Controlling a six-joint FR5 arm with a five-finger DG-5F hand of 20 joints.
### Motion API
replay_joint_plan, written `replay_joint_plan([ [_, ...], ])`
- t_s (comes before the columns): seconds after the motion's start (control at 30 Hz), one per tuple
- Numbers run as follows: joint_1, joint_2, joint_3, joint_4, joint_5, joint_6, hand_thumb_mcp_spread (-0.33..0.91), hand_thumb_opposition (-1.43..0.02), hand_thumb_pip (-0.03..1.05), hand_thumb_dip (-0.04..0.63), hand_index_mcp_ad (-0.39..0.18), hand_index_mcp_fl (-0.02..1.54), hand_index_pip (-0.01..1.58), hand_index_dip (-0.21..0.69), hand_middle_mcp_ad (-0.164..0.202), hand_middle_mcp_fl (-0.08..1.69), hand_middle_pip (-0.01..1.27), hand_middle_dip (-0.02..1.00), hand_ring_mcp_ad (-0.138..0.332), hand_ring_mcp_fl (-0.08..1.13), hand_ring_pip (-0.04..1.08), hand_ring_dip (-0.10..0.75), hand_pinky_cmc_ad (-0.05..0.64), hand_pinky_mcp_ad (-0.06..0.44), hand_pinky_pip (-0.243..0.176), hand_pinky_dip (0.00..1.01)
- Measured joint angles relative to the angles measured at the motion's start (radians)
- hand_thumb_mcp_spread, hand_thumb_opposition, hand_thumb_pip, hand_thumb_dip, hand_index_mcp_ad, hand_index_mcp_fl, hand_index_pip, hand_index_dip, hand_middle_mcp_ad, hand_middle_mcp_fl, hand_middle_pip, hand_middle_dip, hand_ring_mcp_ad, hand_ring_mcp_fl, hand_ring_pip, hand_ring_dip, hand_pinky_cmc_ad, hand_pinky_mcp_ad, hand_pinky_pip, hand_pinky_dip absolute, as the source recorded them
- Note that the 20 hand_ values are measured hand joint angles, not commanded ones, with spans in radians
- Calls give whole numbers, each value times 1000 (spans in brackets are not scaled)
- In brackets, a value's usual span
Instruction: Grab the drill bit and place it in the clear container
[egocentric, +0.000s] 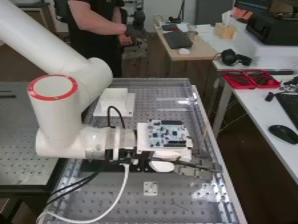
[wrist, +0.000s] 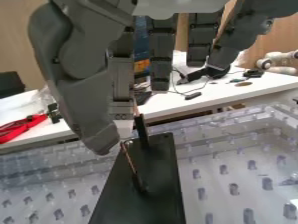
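The hand (egocentric: 196, 167) is over the right side of the bench in the high view. In the wrist view the hand (wrist: 83, 97) has its fingers mostly straight, with the thumb tip close to one fingertip. A thin copper-coloured drill bit (wrist: 130, 159) stands slightly tilted on a long black holder (wrist: 156, 200), its upper end right beside those two tips; no firm grip shows. Behind it rises a second dark, upright piece (wrist: 142, 131). Faint transparent edges, perhaps the clear container (egocentric: 179, 102), lie farther back on the bench in the high view.
A perforated bench plate (egocentric: 113, 192) carries a white block (egocentric: 116, 99) at the back. A circuit board (egocentric: 167, 134) rides on the wrist, and cables loop near the arm. The side table (egocentric: 266, 117) holds red trays (egocentric: 249, 80) and a mouse (egocentric: 284, 133).
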Motion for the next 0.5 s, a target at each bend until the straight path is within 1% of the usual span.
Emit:
replay_joint_plan([
  [0.1,-1,4,2,-4,-11,-18,529,-869,569,239,-140,543,1089,155,65,325,115,206,176,80,96,30,318,133,-52,192],
  [0.23,-3,7,2,-2,-17,-23,531,-852,597,239,-138,606,1021,157,68,325,115,206,175,70,98,30,316,129,-52,192],
  [0.33,-4,8,0,0,-23,-31,531,-852,597,239,-138,670,1037,157,68,328,115,202,175,70,99,30,321,129,-52,192],
  [0.4,-5,8,0,0,-25,-33,532,-894,583,239,-138,695,1084,143,68,325,115,202,175,70,96,30,321,129,-52,192],
  [0.47,-7,7,0,0,-29,-32,546,-927,569,239,-138,693,1096,140,68,325,115,202,175,70,96,30,318,129,-52,192],
  [0.5,-7,6,0,0,-30,-32,545,-925,569,239,-138,693,1101,152,68,325,115,202,175,70,96,30,321,129,-52,192],
])
